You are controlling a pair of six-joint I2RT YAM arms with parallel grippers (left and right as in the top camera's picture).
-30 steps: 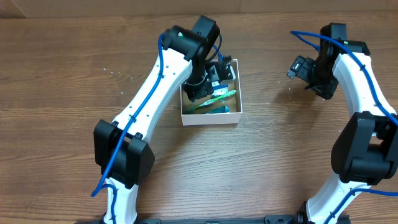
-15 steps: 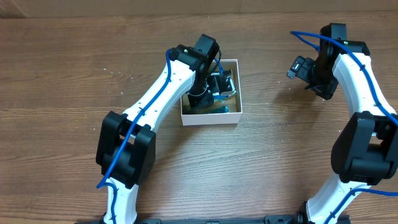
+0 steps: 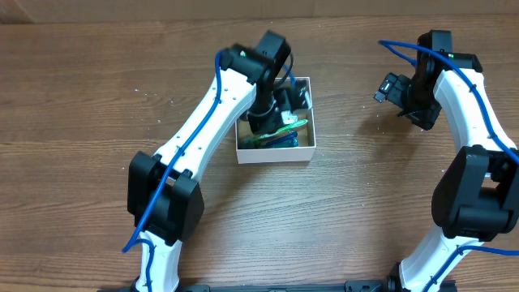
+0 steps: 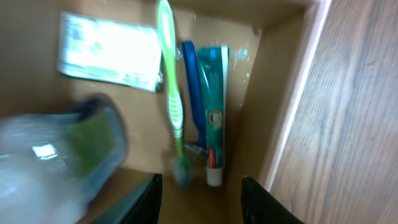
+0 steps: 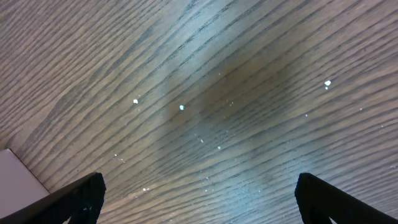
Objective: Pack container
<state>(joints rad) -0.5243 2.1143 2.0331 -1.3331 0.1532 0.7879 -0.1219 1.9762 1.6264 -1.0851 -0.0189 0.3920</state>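
The container is a square white box with a brown inside, at the table's middle. In the left wrist view it holds a green toothbrush, a blue razor, a teal toothpaste tube, a pale packet and a blurred clear bottle. My left gripper is part open and empty, above the container over its brown floor. My right gripper is open and empty above bare wood, at the far right in the overhead view.
The container's white right wall stands just right of my left fingers. A white corner shows at the lower left of the right wrist view. Wood table all around.
My left arm has shifted a little over the container and its wrist has turned; the toothbrush shows again in the box. The right arm has not moved.
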